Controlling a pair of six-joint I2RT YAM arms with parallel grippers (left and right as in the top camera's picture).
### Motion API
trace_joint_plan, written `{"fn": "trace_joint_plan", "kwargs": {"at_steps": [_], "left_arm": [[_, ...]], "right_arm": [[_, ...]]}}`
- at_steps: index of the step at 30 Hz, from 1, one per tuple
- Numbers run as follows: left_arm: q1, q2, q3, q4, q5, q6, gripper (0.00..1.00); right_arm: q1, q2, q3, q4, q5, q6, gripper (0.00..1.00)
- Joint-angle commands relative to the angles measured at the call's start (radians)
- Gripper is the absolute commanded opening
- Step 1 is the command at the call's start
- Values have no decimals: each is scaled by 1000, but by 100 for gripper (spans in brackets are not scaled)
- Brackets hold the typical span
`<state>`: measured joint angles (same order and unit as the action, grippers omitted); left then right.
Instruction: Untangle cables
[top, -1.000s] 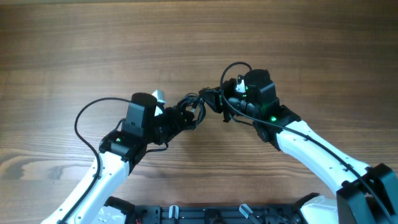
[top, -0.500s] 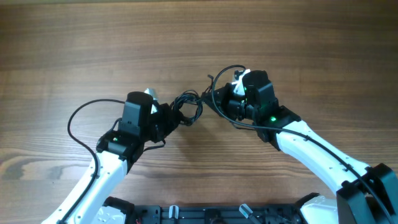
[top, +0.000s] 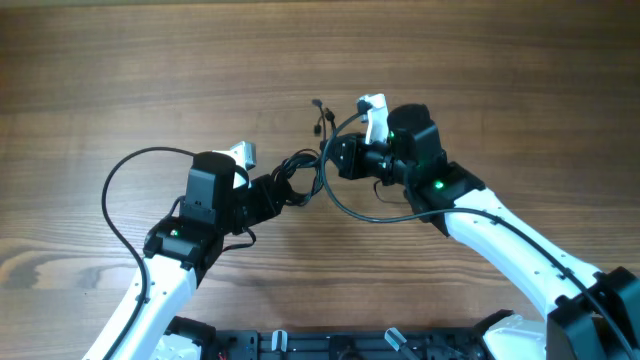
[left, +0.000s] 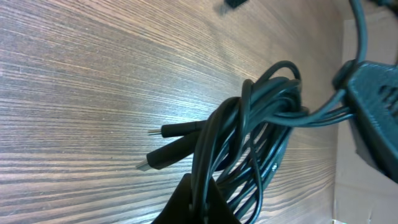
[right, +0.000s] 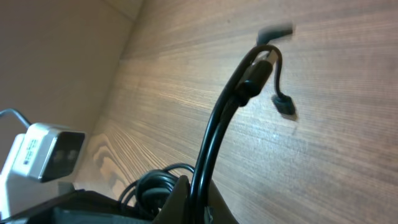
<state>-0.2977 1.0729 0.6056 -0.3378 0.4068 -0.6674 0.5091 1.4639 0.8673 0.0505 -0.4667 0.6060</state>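
Since a second ago the left arm has drawn back and the left jaws have shut on the coiled cables (top: 303, 172) near the middle of the table (top: 120, 70); the right jaws are clamped on a strand, the tangle stretched left to right between them. One strand runs away from the right jaws to small plug ends (top: 318, 106), blurred in the right wrist view, and the coil's lower part is cut off in the left wrist view.

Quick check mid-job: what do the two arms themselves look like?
Both match: the left arm and right arm have white links ending in black, boxy wrist housings, each with a small green light. A white camera module sits at each wrist. A thick black cable loops out from the left arm; another runs along the right one.
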Motion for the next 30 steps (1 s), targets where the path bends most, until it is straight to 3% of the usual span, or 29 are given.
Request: {"fn": "trace_joint_plan", "kwargs": {"at_steps": [1,5,7,12,25,30], "left_arm": [[14,-11,-7,14,-22,-85,4],[14,-10,-7,60,-23,-180,4],[14,-6,-7,65,-22,-222,4],[14,-6,-7,66,10,-237,4],[14,-6,-7,156,334,25,4],[16,-6,-7,163,336,34,4]], "right_arm": [[11,-35,55,-46,67,-74,5],[98,-35,55,-114,104,-76,5],[182,-35,55,-144,255,-76,5],[259,-28,55,-148,353,-82,5],[267,87,55,-102,274,-81,6],[261,87,55,-68,192,-79,20]]}}
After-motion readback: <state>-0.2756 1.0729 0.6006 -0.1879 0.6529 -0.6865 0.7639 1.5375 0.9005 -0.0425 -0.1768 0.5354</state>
